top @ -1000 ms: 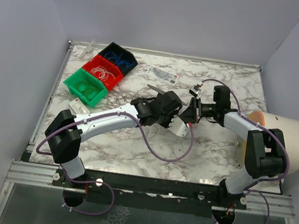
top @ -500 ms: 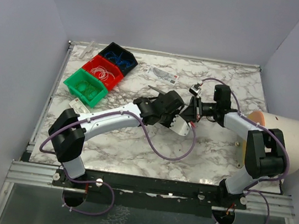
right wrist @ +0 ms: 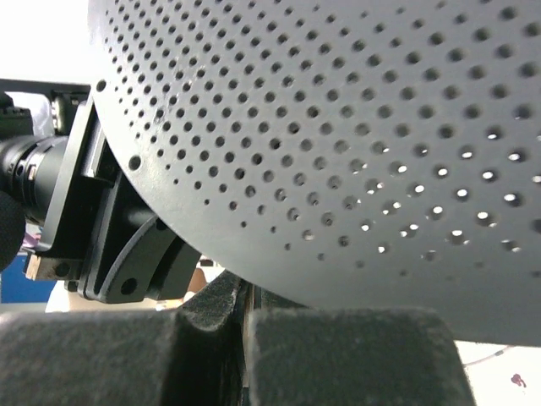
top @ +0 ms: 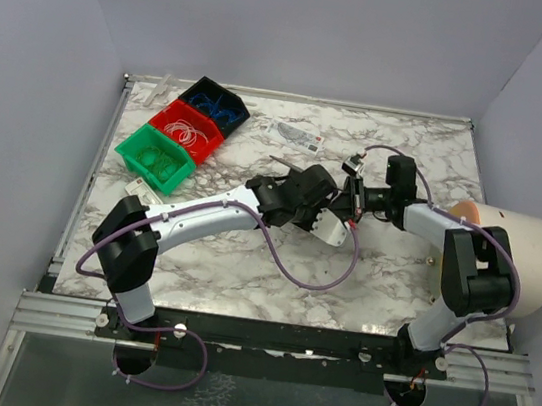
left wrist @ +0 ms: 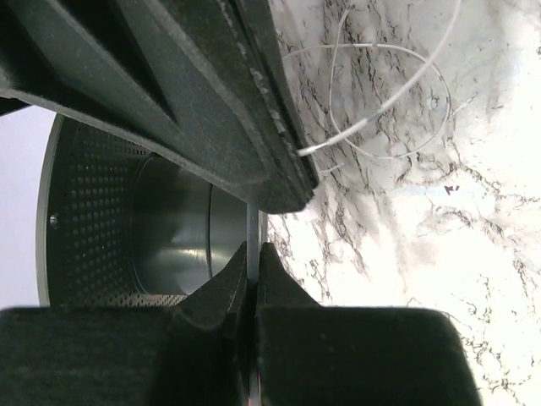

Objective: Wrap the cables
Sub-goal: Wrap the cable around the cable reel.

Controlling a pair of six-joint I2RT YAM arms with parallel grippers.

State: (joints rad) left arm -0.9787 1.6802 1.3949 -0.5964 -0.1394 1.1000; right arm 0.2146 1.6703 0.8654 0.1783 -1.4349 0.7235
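Observation:
A grey perforated two-flanged spool (top: 329, 228) sits between my two grippers at the table's middle. In the left wrist view its hub (left wrist: 169, 228) and one thin flange show. My left gripper (left wrist: 252, 254) is shut on that flange's edge; it is at the centre of the top view (top: 322, 211). A thin pale strand (left wrist: 338, 138) loops on the marble beside the spool. No black strand shows. My right gripper (top: 349, 206) faces the left one. It is shut on the thin pale strand under the big perforated flange (right wrist: 338, 127).
Green (top: 154, 156), red (top: 187, 131) and black (top: 214, 104) bins stand at the back left. A printed packet (top: 296, 136) lies behind the grippers and a small bag (top: 141, 192) by the green bin. A big pale cylinder (top: 511, 252) lies at the right edge.
Both grippers and the spool are almost where they were. The left arm has stretched out a little. Both grips are unchanged.

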